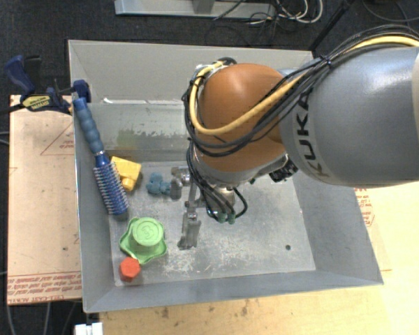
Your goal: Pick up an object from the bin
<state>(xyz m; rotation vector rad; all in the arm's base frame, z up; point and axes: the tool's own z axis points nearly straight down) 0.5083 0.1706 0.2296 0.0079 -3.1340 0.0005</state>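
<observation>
1. The pincer [188, 241] hangs low in the grey bin [265, 253], beneath the arm's orange cover [237, 110]. Its tip is down at a bare patch of the floor, toward the near side.
2. Whether the pincer is apart or together cannot be told, because from this angle it reads as 1 narrow grey shape.
3. The thing nearest to it is a green round cap [144, 237] with a wavy rim. It lies flat just beside the pincer on the view's left, and a thin strip of floor seems to part the 2.
4. Below and left of the pincer, a small orange-red piece [130, 269] sits against the cap's lower edge.
5. Up and left of the pincer's tip, near its upper part, lies a small blue-grey lump [159, 185].
6. Farther left again, a yellow block [127, 172] rests against the bristle end of a blue brush [98, 162]. The brush runs along the bin's left wall, well apart from the pincer.
</observation>
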